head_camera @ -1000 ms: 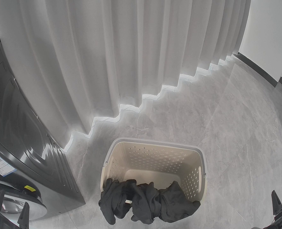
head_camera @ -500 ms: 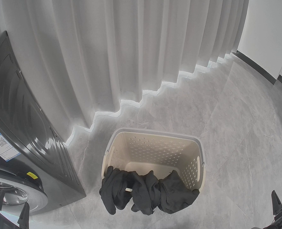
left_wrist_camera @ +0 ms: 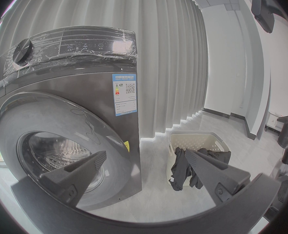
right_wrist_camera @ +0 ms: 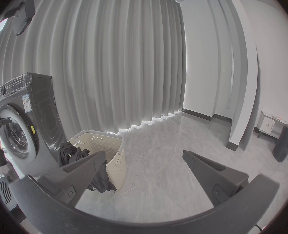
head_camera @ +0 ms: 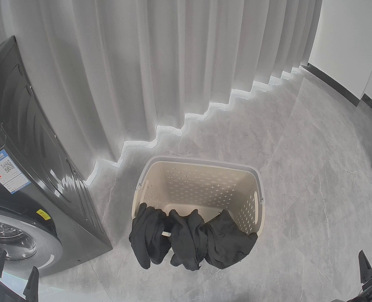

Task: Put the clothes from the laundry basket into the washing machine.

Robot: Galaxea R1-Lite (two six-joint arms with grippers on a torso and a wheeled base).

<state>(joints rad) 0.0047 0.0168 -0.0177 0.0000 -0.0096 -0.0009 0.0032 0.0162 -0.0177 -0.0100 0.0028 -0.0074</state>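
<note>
Clothes (head_camera: 192, 242) dark, draped over laundry basket (head_camera: 202, 161) near rim, beside washing machine (head_camera: 26, 214) | left gripper (left_wrist_camera: 144, 153), right gripper (right_wrist_camera: 143, 154) both spread wide, empty | risk: tugging bunched cloth may tip basket; machine door looks shut, blocking loading

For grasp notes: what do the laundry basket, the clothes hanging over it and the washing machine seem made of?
Laundry basket: likely rigid plastic, matte beige, with moulded vent holes.
Black clothes: soft matte fabric, hanging in limp folds; weave unclear.
Washing machine: glossy dark grey shell, probably painted metal, showing reflections; clear film wraps its top.
</note>
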